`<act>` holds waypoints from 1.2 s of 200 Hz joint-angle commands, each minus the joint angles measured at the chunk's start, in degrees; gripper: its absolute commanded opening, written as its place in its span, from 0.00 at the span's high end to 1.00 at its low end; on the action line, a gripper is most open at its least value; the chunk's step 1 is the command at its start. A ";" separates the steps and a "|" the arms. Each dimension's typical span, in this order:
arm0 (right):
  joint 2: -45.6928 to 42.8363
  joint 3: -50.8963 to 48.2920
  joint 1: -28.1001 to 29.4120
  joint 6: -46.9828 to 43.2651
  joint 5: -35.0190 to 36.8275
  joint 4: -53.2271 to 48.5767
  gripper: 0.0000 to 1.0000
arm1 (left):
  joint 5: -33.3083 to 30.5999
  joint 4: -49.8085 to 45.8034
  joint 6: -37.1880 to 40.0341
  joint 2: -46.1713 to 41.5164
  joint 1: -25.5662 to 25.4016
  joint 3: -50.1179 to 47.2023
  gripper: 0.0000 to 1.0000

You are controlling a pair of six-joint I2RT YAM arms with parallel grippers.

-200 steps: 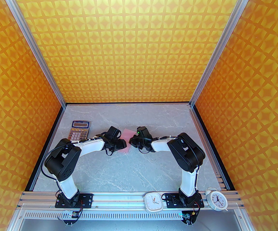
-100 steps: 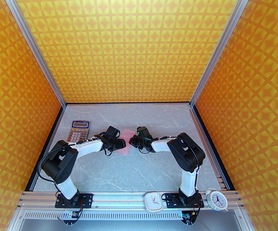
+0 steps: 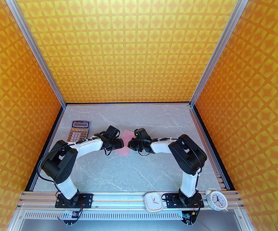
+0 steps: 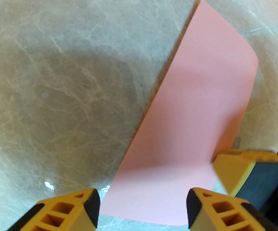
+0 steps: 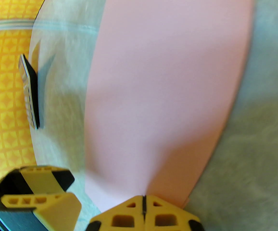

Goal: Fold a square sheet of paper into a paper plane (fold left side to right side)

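I've got the sheet of paper [image 3: 127, 135] lying flat on the bench [image 3: 129, 172], directly between my two pairs of jaws, which face each other across it. It is pale pink, and from the right wrist camera I see it [image 5: 167, 80] as a tall, narrow shape with a second layer peeking out at its near corner, so it lies folded over.

My left jaws are spread wide and grip nothing. Their two fingertips [image 4: 91, 206] straddle the near end of the paper [image 4: 196, 105], which runs away ahead of them and slants to the right. Just right of them, a fingertip [image 4: 232, 170] of the right jaws sits at the paper's right edge.

My right jaws are pressed together, with only a thin seam between the fingertips [image 5: 129, 215]. Their tip sits on the near edge of the paper. I cannot tell whether a layer is caught in that seam or the tip merely bears down on it.

A calculator [image 3: 80, 130] lies to the left of the left jaws, well apart from the paper. Far behind the right jaws, on the rail by that arm's base, stand a squarish white clock [image 3: 154, 202] and a round alarm clock [image 3: 216, 199].
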 commanded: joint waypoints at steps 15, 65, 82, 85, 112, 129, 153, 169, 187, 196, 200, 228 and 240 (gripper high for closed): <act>0.07 -0.59 0.17 -3.42 0.55 -4.65 1.00 | -0.78 -1.10 -1.20 1.26 0.13 -0.95 0.36; 1.70 -0.30 0.17 -3.39 0.25 -4.78 1.00 | -0.05 -1.57 -1.65 4.31 -1.74 0.27 0.37; 1.83 -0.41 0.17 -3.23 0.10 -4.55 1.00 | 0.81 -0.08 -0.81 4.70 -2.79 0.43 0.38; 1.86 -0.41 0.17 -3.31 0.11 -4.56 1.00 | 0.97 0.23 -0.69 4.71 -2.97 0.41 0.38; 1.98 -0.46 0.17 -3.23 0.17 -4.58 1.00 | 3.63 2.76 -0.58 4.08 -3.86 -0.41 0.40; 2.16 -0.65 0.17 -3.13 0.30 -4.43 1.00 | 4.44 3.87 -0.89 2.95 -3.86 -1.28 0.40; 2.30 -0.95 0.17 -2.92 0.17 -3.90 1.00 | 5.03 4.76 -1.24 1.33 -5.70 -2.51 0.40; 2.32 -1.36 0.17 -2.69 0.17 -3.64 1.00 | 4.98 5.53 -1.29 0.88 -5.60 -2.94 0.40; 2.18 -1.64 0.17 -2.61 0.13 -3.51 1.00 | 5.31 7.62 -1.98 0.52 -5.14 -3.65 0.39; 1.99 -1.79 0.17 -2.61 0.22 -3.55 1.00 | 5.96 9.56 -2.59 0.08 -4.69 -4.43 0.39; 1.84 -1.85 0.18 -2.62 0.26 -3.60 1.00 | 6.31 10.71 -2.96 -0.19 -4.63 -4.84 0.39; 1.71 -2.06 0.17 -2.59 0.24 -3.51 1.00 | 10.23 20.67 -5.94 -0.52 -0.82 -7.99 0.38; 1.73 -2.17 0.17 -2.48 0.17 -3.33 1.00 | 10.90 22.98 -6.29 0.02 -0.05 -8.21 0.38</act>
